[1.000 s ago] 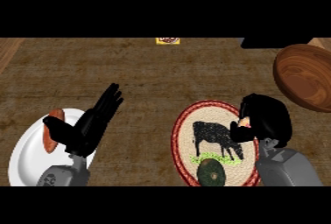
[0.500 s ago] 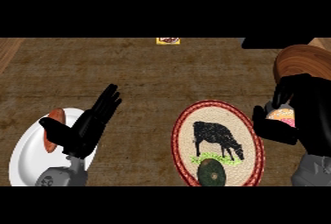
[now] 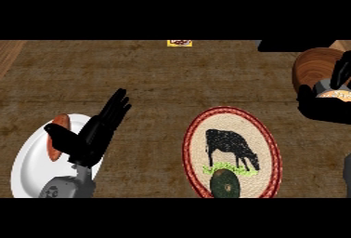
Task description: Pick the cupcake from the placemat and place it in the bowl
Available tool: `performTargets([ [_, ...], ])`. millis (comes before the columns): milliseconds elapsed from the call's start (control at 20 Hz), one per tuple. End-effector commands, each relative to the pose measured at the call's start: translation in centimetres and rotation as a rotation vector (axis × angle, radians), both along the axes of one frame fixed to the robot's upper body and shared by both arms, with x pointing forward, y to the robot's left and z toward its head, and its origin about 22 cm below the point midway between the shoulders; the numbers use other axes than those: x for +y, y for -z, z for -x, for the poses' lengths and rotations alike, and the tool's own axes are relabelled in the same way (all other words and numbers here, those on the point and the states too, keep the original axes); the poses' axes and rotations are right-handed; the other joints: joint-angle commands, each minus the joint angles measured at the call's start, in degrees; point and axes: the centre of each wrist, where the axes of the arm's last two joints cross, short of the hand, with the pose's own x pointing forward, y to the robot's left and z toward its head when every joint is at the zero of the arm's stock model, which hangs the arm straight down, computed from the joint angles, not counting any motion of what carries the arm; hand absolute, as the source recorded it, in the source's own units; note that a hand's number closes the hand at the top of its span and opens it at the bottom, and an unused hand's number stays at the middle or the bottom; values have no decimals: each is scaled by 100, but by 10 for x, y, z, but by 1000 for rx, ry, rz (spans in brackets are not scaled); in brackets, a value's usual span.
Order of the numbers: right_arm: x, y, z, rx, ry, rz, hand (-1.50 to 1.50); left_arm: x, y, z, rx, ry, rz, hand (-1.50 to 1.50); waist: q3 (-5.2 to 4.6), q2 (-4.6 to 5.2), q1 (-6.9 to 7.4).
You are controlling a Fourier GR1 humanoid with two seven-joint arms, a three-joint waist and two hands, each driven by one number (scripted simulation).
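The left robot hand was matt black all over, with long, slim, block-shaped fingers and a shorter, thick thumb. Its surfaces looked flat and angular, with faint grey highlights along the finger edges. Below it the wrist narrowed into a short grey stem that joined a rounded grey forearm, whose shell bore small dark markings too small to read. The right robot hand was the same black, showing as a bulky dark mass at the view's right edge. A sliver of grey forearm showed beneath it at the right edge.
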Motion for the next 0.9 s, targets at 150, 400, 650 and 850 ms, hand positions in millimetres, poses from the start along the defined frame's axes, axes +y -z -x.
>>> performTargets([
  [150, -75, 6, -28, -47, 61, -42, 150, 5, 1, 8, -7, 9, 7, 0, 6, 13, 15],
  [400, -99, 6, -74, -66, 75, -74, 150, -9, 14, 2, -9, 10, 16, 0, 3, 27, 54],
  [650, -157, 45, -98, -40, 101, -22, 150, -2, -1, -5, -17, 22, 0, 0, 11, 58, 142],
  [850, -172, 45, -123, -10, 133, 41, 150, -24, 0, -6, -35, 46, 25, 0, 10, 79, 193],
])
